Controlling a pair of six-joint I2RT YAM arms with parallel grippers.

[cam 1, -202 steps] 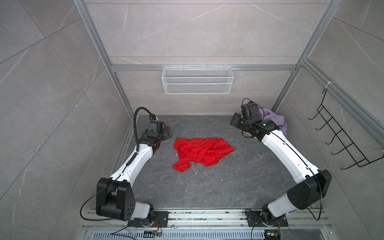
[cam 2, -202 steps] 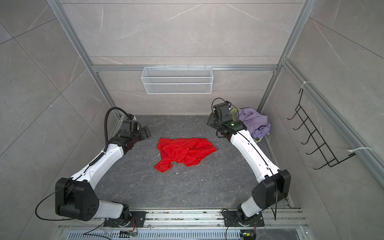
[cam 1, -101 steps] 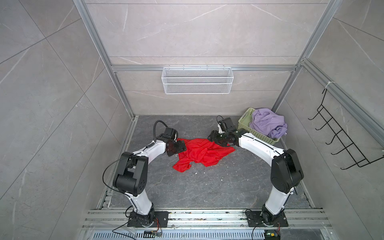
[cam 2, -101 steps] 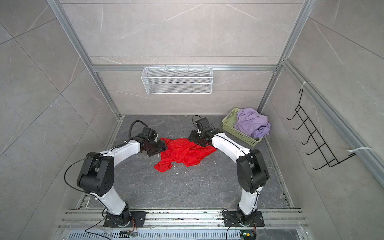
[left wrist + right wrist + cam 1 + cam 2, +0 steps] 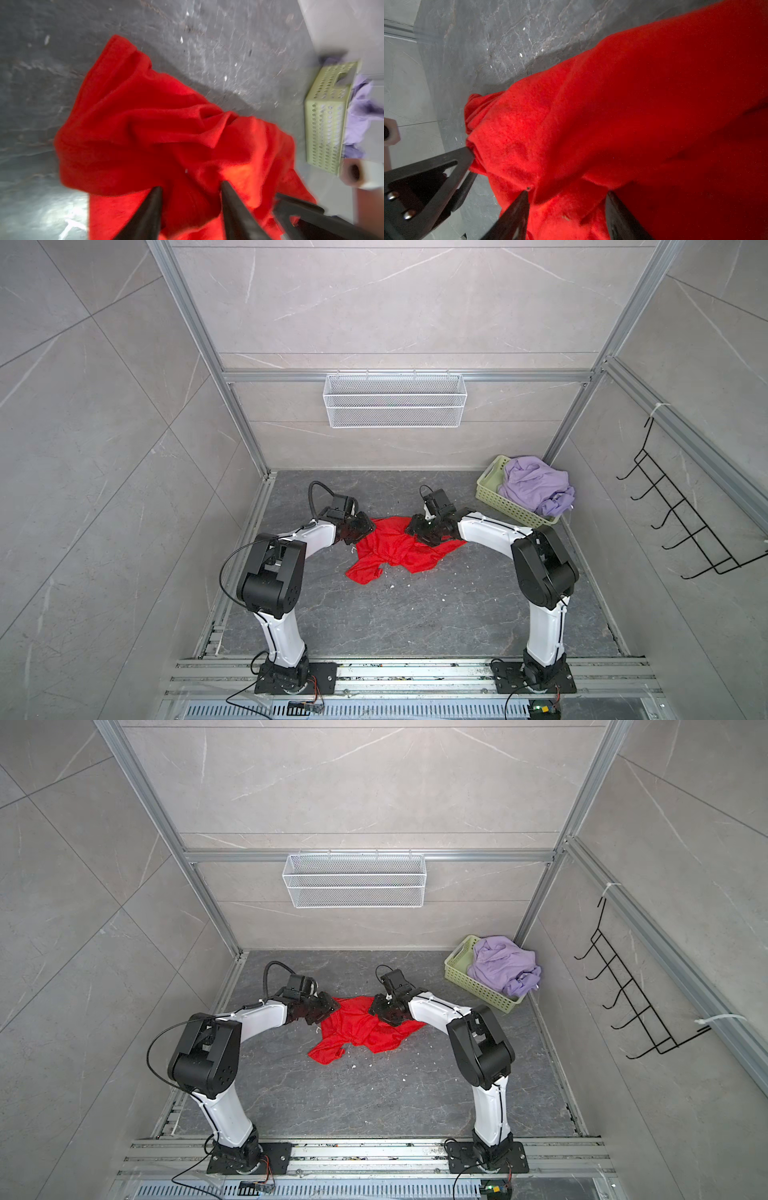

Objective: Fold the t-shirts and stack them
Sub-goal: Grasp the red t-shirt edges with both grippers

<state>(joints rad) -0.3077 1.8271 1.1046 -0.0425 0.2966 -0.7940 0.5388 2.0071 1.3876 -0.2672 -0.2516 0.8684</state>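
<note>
A crumpled bright red t-shirt (image 5: 395, 549) (image 5: 357, 1029) lies mid-floor in both top views. My left gripper (image 5: 365, 531) (image 5: 328, 1011) is down on its left edge. The left wrist view shows that gripper (image 5: 191, 186) with its fingers apart and red cloth (image 5: 145, 128) bunched between them. On the shirt's back middle part is my right gripper (image 5: 415, 529) (image 5: 376, 1009). The right wrist view shows this gripper (image 5: 568, 192) with jaws wide over a fold of red cloth (image 5: 633, 104). A lilac t-shirt (image 5: 536, 489) (image 5: 505, 967) (image 5: 359, 110) is heaped in the basket.
The pale green lattice basket (image 5: 509, 506) (image 5: 478, 986) (image 5: 326, 116) stands in the back right corner. A white wire basket (image 5: 395, 400) hangs on the back wall, and a black hook rack (image 5: 681, 522) on the right wall. White crumbs dot the dark stone floor (image 5: 395, 614).
Both arms swung in from the back sides and came down onto the red t-shirt. The left jaws have narrowed around the cloth. The green basket is uncovered now.
</note>
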